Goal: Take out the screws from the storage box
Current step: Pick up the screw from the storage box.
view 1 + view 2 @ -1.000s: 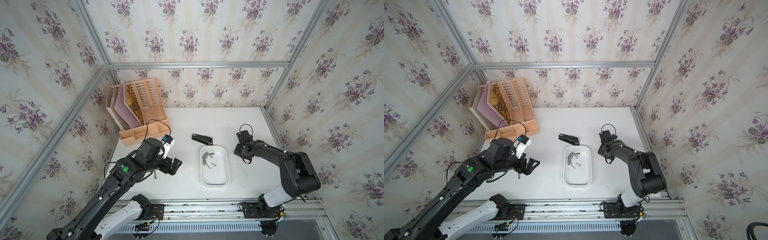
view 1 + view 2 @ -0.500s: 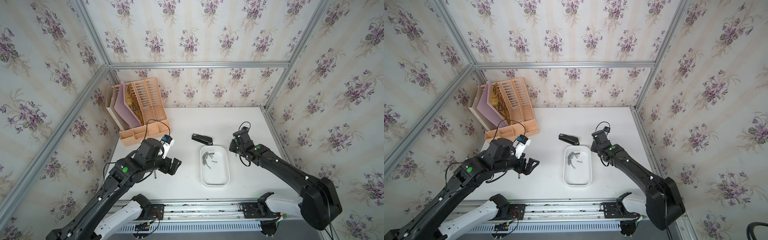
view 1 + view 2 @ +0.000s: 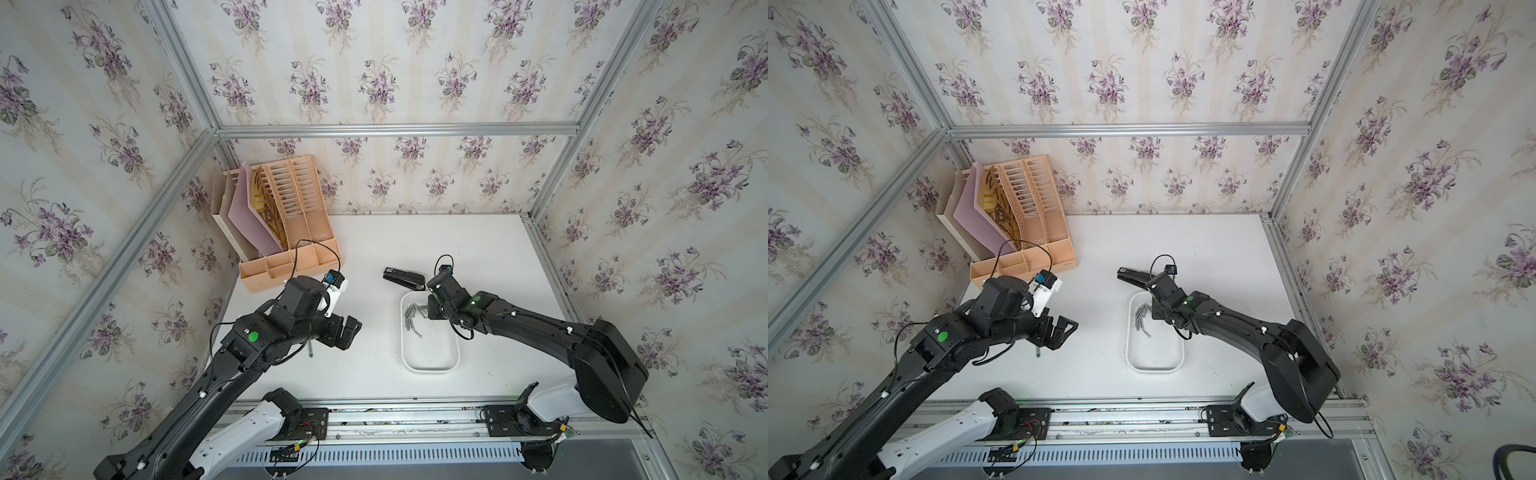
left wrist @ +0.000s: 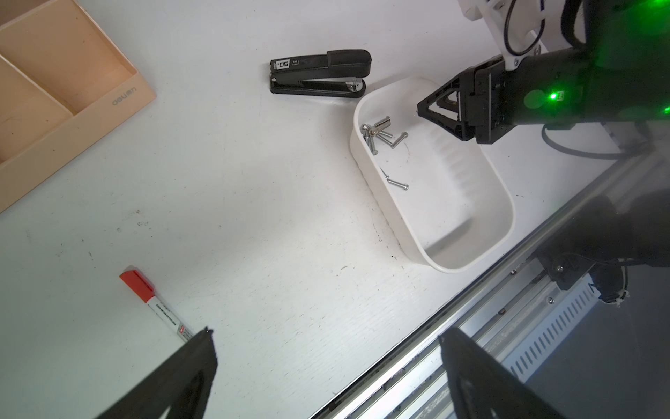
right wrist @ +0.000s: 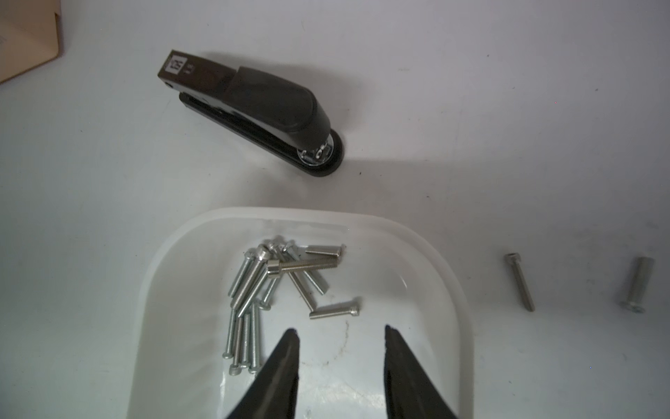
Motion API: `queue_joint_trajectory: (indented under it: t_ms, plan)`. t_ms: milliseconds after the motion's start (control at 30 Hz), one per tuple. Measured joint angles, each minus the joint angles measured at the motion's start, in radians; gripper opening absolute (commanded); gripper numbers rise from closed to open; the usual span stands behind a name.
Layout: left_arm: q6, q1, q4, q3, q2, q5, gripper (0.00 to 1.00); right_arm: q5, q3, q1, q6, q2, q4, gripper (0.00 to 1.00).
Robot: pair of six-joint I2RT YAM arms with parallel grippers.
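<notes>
- My right jaws stand partly apart, with a moderate gap between the two black fingertips. Nothing is pinched between them.
- In the right wrist view they hang over the storage box, above its bare white floor. They are just beside the screws and touch neither the screws nor the wall, as far as I can see.
- The screws lie in a loose heap at the end of the box nearest the black stapler. A lone screw lies a little off the heap, closest to the fingertips.
- Two more are out on the tabletop beside the box: a slim screw and a stubby screw (both clear of the rim).
- My left jaws are spread wide and empty, hovering above the tabletop well apart from the box. A red-capped marker runs under one left fingertip.
- In both top views the storage box sits between the two arms. The stapler is just beyond its far end, with a small gap showing between them in the right wrist view.
- The peach file organizer stands in the back corner on the left arm's side.
</notes>
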Motion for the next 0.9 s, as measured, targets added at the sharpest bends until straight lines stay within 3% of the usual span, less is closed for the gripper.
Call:
queue_joint_trajectory:
  t_ms: [267,533,733,900]
  plan:
    - [0.000,0.000,-0.002,0.000,-0.007,0.000,0.99,-0.079,0.043,0.001,-0.011,0.137,0.016,0.37]
    - [-0.004,0.001,-0.002,0.000,-0.007,0.000,0.99,-0.079,0.055,0.000,0.001,0.157,0.002,0.43]
    - [-0.007,0.000,-0.002,0.000,-0.006,0.000,0.99,-0.093,0.068,0.000,-0.014,0.187,-0.001,0.28]
    - [-0.007,0.000,-0.002,0.000,-0.010,0.000,0.99,-0.107,0.085,0.001,-0.030,0.222,0.013,0.25]
